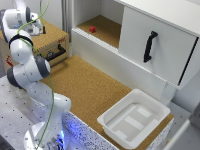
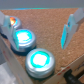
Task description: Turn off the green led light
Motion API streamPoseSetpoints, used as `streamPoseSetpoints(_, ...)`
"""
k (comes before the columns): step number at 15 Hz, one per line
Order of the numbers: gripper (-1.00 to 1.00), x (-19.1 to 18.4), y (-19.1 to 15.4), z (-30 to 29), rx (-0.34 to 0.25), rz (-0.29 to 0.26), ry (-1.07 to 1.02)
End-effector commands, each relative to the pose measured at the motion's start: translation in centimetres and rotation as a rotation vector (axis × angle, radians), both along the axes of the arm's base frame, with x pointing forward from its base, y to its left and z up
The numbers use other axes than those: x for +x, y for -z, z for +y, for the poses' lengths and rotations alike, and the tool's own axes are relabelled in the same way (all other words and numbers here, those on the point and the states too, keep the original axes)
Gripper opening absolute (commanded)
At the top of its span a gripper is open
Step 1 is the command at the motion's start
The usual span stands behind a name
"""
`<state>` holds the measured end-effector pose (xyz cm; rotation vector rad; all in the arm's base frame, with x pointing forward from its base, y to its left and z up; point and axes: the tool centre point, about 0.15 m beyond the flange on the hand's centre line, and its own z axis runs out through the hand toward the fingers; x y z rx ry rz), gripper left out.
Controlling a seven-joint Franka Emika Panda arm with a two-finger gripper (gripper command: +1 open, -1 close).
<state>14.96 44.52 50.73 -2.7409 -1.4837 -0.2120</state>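
Note:
In the wrist view three silvery-rimmed dome lights stand in a row on a cork surface. One [image 2: 10, 22] glows red-orange. The middle one [image 2: 25, 39] glows bright cyan. The green led light [image 2: 40, 61] is the greener teal one at the row's end, and it is lit. The two cyan hues are close. My gripper [image 2: 36, 30] hovers above the row, open, with one pale finger [image 2: 67, 30] beside the lights and nothing held. In the exterior view the gripper [image 1: 31, 25] is over the wooden box, and the arm hides the lights.
The wooden box [image 1: 55, 45] with a black handle sits at the exterior view's left. A white cabinet has a sliding door with a black handle [image 1: 149, 46] and a red block [image 1: 92, 29] on its shelf. A white bin [image 1: 134, 117] stands on the cork tabletop [image 1: 95, 85].

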Motion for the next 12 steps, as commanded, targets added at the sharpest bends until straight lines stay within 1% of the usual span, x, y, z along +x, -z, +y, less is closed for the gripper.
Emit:
streamPoseSetpoints(1, -1.00, -1.2, 1.3, 1.0, -0.058, 0.001, -0.001)
streamPoseSetpoints(3, -1.00, -0.9, 2.3, 0.3, -0.045, 0.007, 0.024)
streamPoseSetpoints(5, -1.00, -0.8, 3.1, -0.3, -0.046, 0.019, 0.039)
streamPoseSetpoints(6, -1.00, -0.7, 3.6, -0.5, -0.058, 0.024, 0.054)
streamPoseSetpoints(8, -1.00, -0.6, 5.0, -0.6, -0.048, 0.048, 0.067)
streamPoseSetpoints(9, -1.00, -0.5, 5.7, -0.6, -0.055, 0.058, 0.073)
streamPoseSetpoints(10, -1.00, 0.0, 6.3, -0.6, -0.041, 0.070, 0.093)
streamPoseSetpoints(11, -1.00, 0.5, 6.8, -0.5, -0.041, 0.066, 0.108)
streamPoseSetpoints(12, -1.00, 0.9, 7.3, -0.4, -0.033, 0.074, 0.116)
